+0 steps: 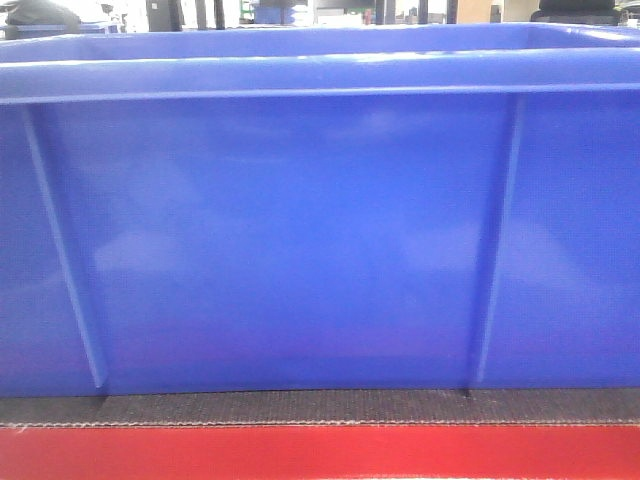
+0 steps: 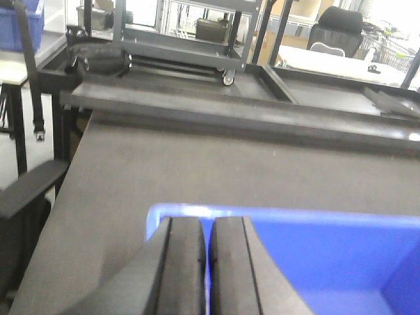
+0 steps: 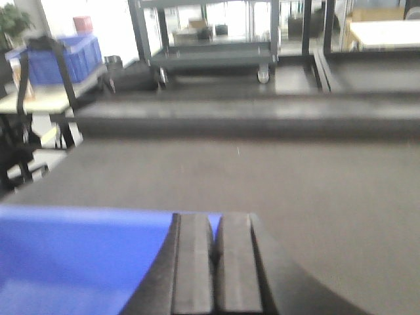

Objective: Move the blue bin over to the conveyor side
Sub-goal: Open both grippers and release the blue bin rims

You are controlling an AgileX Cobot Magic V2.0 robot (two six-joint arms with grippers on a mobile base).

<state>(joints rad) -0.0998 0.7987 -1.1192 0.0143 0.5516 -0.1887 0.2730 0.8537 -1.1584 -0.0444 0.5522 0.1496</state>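
The blue bin (image 1: 300,220) fills the front view, its near wall with slim vertical ribs and its rim at the top. Its base rests on the dark woven conveyor-side strip (image 1: 300,405), which is bordered by a red band (image 1: 320,450). My left gripper (image 2: 207,220) is closed at the bin's far left corner (image 2: 328,256), with a thin blue sliver between the fingers. My right gripper (image 3: 216,216) is closed at the bin's far right corner (image 3: 79,256), with blue showing in its gap.
A dark flat belt surface (image 2: 197,164) stretches beyond the bin to a raised dark rail (image 2: 230,111). Behind the rail stands a grey wheeled cart (image 2: 184,39). Another blue crate (image 3: 65,56) sits on a side table at the left. An office chair (image 2: 338,26) is at the back.
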